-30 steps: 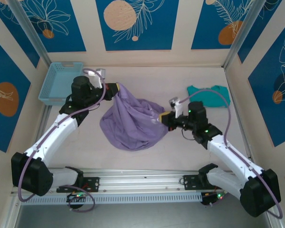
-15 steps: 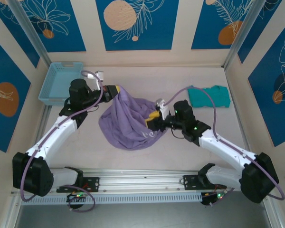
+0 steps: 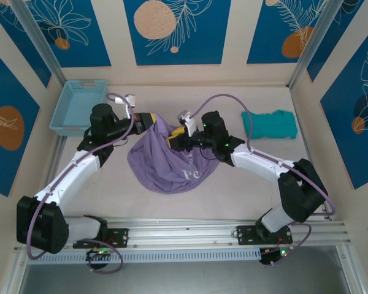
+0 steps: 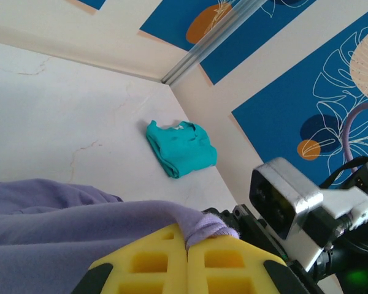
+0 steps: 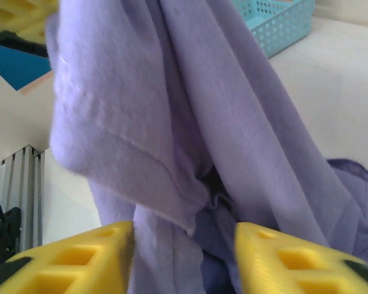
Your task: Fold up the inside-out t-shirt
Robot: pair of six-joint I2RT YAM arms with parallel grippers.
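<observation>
The t-shirt (image 3: 172, 162) is a soft, thin, crumpled heap just below my left gripper (image 4: 187, 245), which is pinched closed on one hemmed fold drawn up from it. My right gripper (image 5: 184, 236), jaws partly apart, sits just beside it. The fold hangs lengthwise straight ahead, in line with the gap.

From above and behind the arm bases, the top camera looks down over the whole pale surface (image 3: 233, 98). The left wrist camera faces low toward the folded teal-green garment (image 4: 181, 149); the right sits close against the soft lavender-purple t-shirt (image 5: 233, 122). The top view shares both.
</observation>
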